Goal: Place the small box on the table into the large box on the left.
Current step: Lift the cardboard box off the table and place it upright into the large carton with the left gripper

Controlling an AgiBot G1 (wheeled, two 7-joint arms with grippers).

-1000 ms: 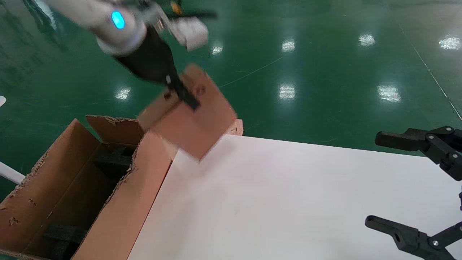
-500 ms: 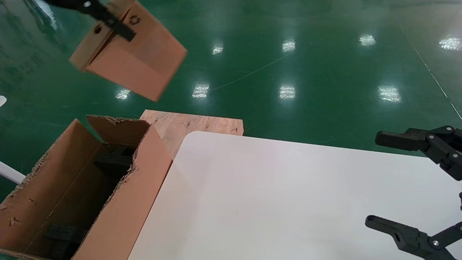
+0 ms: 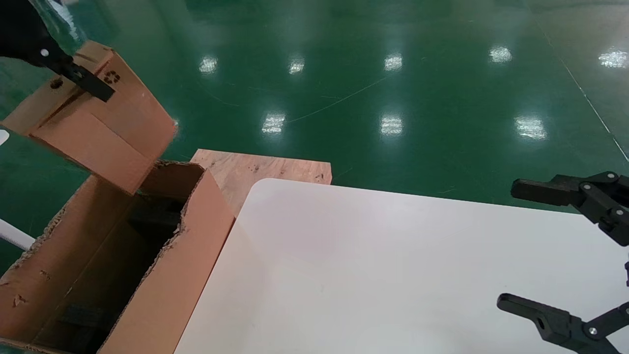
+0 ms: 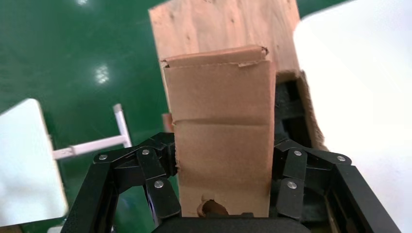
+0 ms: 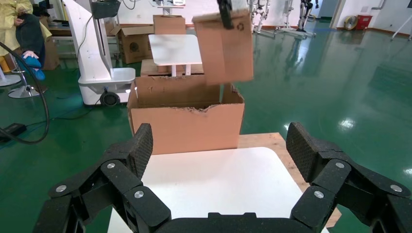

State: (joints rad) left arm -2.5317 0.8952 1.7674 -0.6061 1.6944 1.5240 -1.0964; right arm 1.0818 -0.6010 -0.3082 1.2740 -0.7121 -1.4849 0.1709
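The small box (image 3: 98,118), a brown carton with a punched hole and a recycling mark, hangs tilted in the air at the far left. Its lowest corner is over the far end of the large box (image 3: 162,275). My left gripper (image 3: 81,81) is shut on the small box (image 4: 221,121), one finger on each side wall. The large box stands open beside the left edge of the white table (image 3: 393,270), with ragged flap edges and dark foam inside. My right gripper (image 3: 533,246) hovers open over the table's right side, nothing between its fingers (image 5: 141,145).
A bare plywood board (image 3: 265,169) sticks out behind the table's rounded far-left corner, next to the large box. Green shiny floor lies all around. In the right wrist view another white table (image 5: 175,48) and a robot base (image 5: 104,82) stand behind the large box (image 5: 187,121).
My left gripper has carried the small box from above the table's far-left corner up and leftwards, then down to the far end of the large box. The right arm has not moved.
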